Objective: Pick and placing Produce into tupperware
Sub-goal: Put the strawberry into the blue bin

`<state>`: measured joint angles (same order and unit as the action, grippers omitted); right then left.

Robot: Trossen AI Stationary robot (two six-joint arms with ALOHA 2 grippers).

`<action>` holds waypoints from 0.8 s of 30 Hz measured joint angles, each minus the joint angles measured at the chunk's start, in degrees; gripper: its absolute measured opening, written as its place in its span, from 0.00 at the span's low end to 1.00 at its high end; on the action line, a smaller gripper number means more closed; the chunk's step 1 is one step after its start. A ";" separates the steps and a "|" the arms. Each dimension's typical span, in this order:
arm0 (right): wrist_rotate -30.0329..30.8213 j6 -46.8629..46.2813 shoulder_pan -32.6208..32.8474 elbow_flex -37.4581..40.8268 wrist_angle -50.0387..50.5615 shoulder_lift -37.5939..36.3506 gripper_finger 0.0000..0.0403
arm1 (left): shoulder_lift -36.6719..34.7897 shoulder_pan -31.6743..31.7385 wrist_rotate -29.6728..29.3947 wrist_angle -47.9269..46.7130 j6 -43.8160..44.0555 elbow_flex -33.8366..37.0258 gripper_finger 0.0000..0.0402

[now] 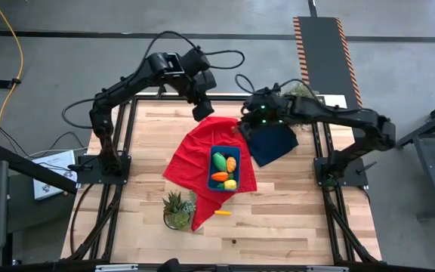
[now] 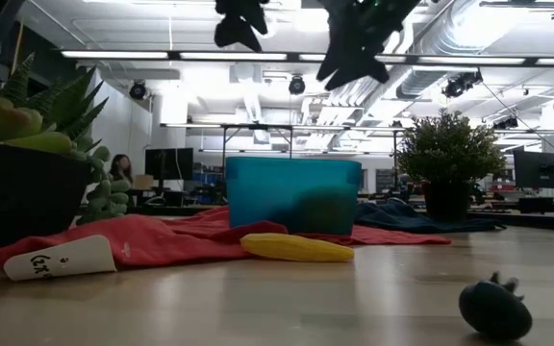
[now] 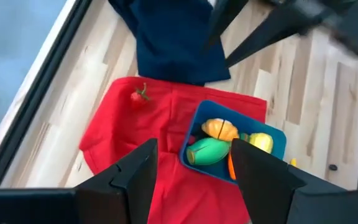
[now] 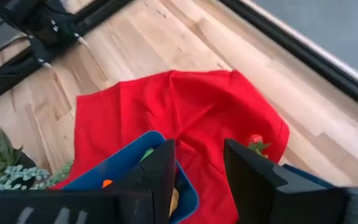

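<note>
The teal tub [image 1: 225, 153] stands on a red cloth [image 1: 191, 155] at mid-table. Inside lie a green piece [image 1: 219, 161], an orange piece [image 1: 232, 163], a red-orange piece [image 1: 219, 177] and a yellow piece [image 1: 230, 183]. A yellow-orange piece [image 1: 222, 213] lies on the bare wood near the tub. A small red fruit with a green top [image 3: 140, 95] lies on the cloth's far part. My left gripper [image 1: 202, 111] hangs open, high over the cloth's far edge. My right gripper [image 1: 248, 121] hangs open beside it, over the cloth's far right corner.
A dark navy cloth [image 1: 272, 142] lies right of the tub. One potted plant [image 1: 178, 209] stands at the cloth's near left corner, another [image 1: 300, 91] at the far edge. A small dark object [image 2: 494, 306] sits on the near wood.
</note>
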<state>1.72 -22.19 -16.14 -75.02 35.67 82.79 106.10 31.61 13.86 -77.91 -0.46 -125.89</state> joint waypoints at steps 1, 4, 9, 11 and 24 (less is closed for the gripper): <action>0.00 -0.49 0.00 -0.07 -0.07 0.69 0.32 | -0.59 0.52 0.37 -0.36 -0.49 0.00 0.48; -0.01 -2.35 0.00 -0.09 -0.40 2.09 0.32 | -2.53 1.89 0.55 -0.78 -1.55 0.00 0.48; 0.01 -4.91 0.00 -0.14 -3.00 2.60 0.32 | -7.36 4.57 0.55 -1.20 -3.00 1.97 0.48; 0.03 -5.79 0.00 -0.14 -4.09 2.60 0.32 | -10.17 5.61 0.55 -0.42 -3.13 5.38 0.48; 1.24 -8.90 -0.58 -0.14 -4.23 2.65 0.32 | -38.73 3.46 1.41 31.96 8.67 53.12 0.48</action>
<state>2.97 -31.09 -16.72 -75.16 31.44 85.44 67.37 35.07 15.27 -45.95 8.21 -72.76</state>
